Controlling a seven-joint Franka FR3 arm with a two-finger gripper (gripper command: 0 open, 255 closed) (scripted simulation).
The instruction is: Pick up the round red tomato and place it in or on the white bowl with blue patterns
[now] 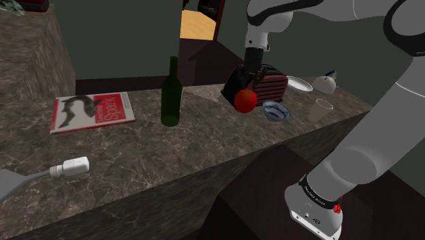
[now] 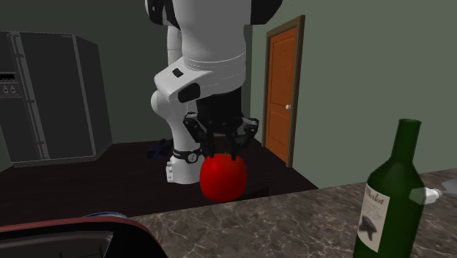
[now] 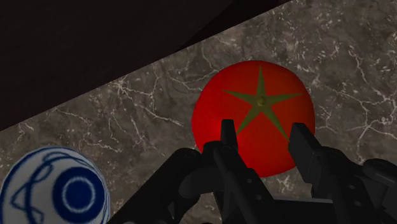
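Observation:
The round red tomato (image 1: pixel 246 100) with a green star on top hangs just above the marble counter (image 1: pixel 170 157), near its edge. My gripper (image 1: pixel 250 80) comes down on it from above, fingers shut on its upper part. In the second exterior view the tomato (image 2: pixel 223 178) sits under the gripper (image 2: pixel 222 152). The wrist view has both fingers (image 3: pixel 228 137) pressed onto the tomato (image 3: pixel 254 111). The white bowl with blue patterns (image 1: pixel 276 109) stands on the counter just to the shoulder view's right of the tomato; it also appears beside the gripper (image 3: pixel 264 130) as bowl (image 3: pixel 54 188).
A dark red toaster (image 1: pixel 270 83) stands right behind the tomato. A green wine bottle (image 1: pixel 171 92) stands upright to the shoulder view's left, with a red book (image 1: pixel 92 111) and a white plug (image 1: pixel 71 166) further left. A white plate (image 1: pixel 300 83), teapot (image 1: pixel 325 83) and glass (image 1: pixel 321 109) lie beyond the bowl.

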